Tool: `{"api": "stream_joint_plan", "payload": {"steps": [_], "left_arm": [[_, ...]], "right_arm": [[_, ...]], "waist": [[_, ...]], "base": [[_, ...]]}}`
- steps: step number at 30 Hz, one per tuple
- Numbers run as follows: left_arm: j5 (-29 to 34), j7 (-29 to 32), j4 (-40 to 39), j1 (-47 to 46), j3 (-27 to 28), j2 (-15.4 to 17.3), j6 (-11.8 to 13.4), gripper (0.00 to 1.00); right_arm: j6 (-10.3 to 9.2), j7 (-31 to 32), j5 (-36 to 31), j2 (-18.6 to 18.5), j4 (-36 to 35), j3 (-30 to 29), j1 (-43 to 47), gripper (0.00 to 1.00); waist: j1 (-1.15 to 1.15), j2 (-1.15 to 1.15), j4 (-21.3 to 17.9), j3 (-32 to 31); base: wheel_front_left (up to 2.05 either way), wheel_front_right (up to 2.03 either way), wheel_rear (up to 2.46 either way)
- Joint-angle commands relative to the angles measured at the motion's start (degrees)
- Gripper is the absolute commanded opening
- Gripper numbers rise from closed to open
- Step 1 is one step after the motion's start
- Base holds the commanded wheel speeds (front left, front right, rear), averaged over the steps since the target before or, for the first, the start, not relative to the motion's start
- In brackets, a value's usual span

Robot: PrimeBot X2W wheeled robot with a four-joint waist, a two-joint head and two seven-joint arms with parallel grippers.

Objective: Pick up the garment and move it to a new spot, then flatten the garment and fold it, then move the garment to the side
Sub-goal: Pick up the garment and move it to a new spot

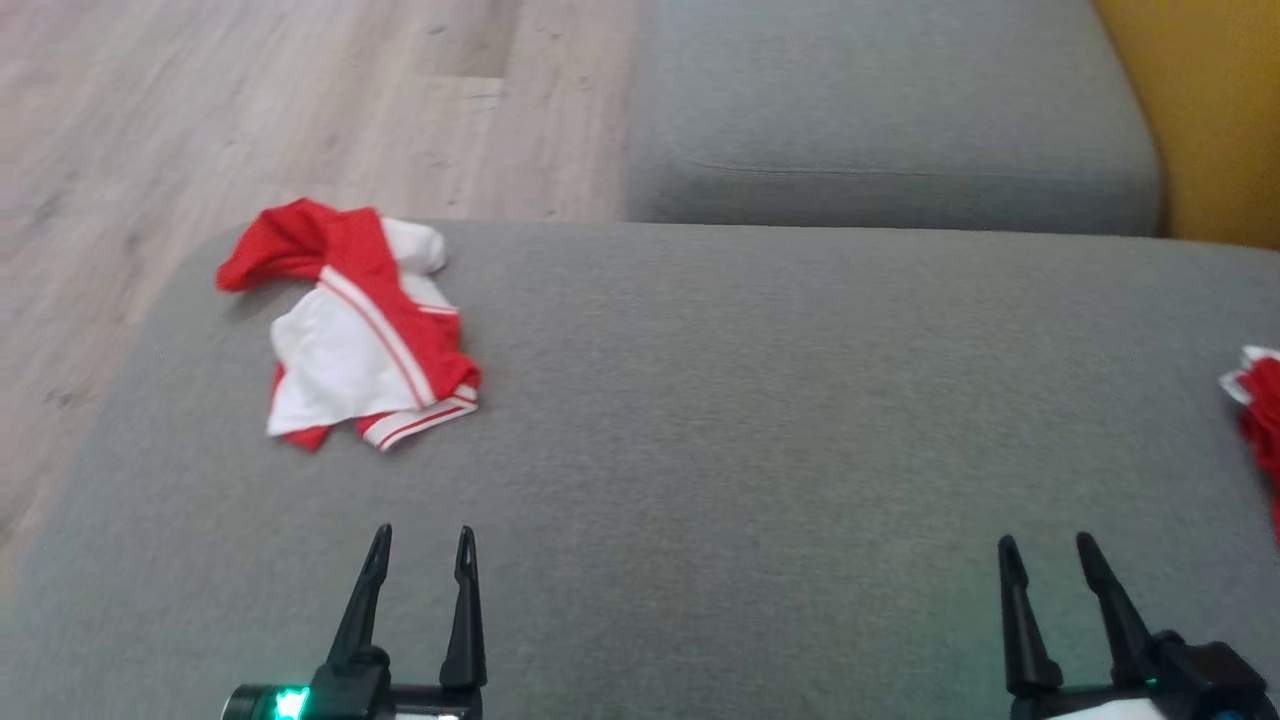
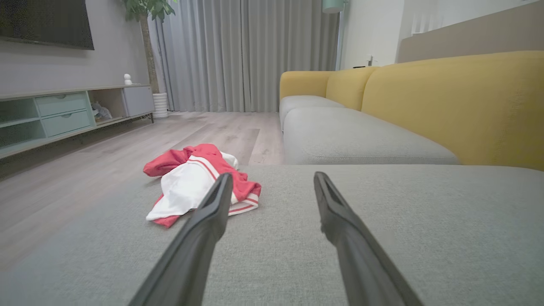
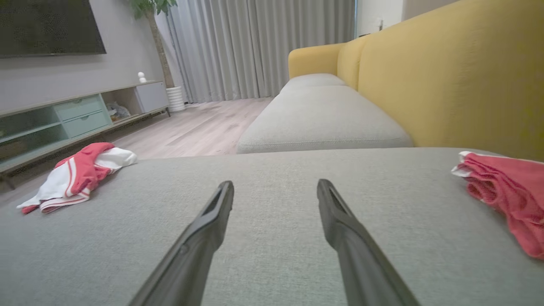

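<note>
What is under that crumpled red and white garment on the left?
The garment lies on a grey cushion, near its edge by the wooden floor. Its bunched folds cover anything tucked beneath.

You see the garment point(image 1: 360, 330) on the big cushion point(image 1: 760, 420), in the left half of the frame. Another cloth point(image 1: 1262, 400) lies on that cushion at the right edge. Your left gripper point(image 1: 422, 540) is below the garment, your right gripper point(image 1: 1046, 548) at the lower right. A second cushion point(image 1: 880, 110) sits behind, top middle.
</note>
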Motion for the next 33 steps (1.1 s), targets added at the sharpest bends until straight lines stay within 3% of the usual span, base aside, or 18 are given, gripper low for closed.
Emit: {"api": "stream_joint_plan", "payload": {"steps": [1,12,17,24,28,33], "left_arm": [[0.51,-0.30,-1.93,-2.26,1.64,-0.20,0.21,1.00],[0.79,-0.30,-2.60,-2.23,2.78,-0.20,0.33,1.00],[0.06,-0.30,-3.12,-1.89,3.49,-0.20,1.37,1.00],[0.54,-0.30,-4.37,-5.19,6.54,-0.18,1.43,1.00],[0.57,-0.30,-6.19,-13.06,9.84,-0.15,0.52,1.00],[1.24,-0.30,-6.16,-27.40,12.88,1.08,-2.34,1.00]], "right_arm": [[-0.04,-0.77,-0.27,-0.50,-2.12,1.63,-1.27,1.00],[-0.04,-0.77,1.08,-0.50,-1.83,3.55,-2.37,1.00],[-0.04,-0.78,0.42,-0.50,-1.17,4.02,-2.70,1.00],[-0.04,-0.78,-2.42,-0.50,-1.50,4.07,-3.01,1.00],[-0.04,-0.78,-5.09,-2.35,-2.83,4.44,-5.74,1.00],[-0.04,-0.78,-6.67,-6.92,-4.61,4.82,-10.42,1.00]], "waist": [[0.00,0.00,1.78,0.31],[0.00,0.00,13.59,1.72],[0.00,0.00,16.66,2.39],[0.00,0.00,17.44,5.89],[0.00,0.00,15.64,13.52],[0.00,0.00,12.94,23.26]], "base": [[0.00,0.00,0.00],[0.00,0.00,0.00],[0.00,0.00,0.00],[0.00,0.00,0.00],[0.00,0.00,0.00],[0.00,0.00,0.00]]}}
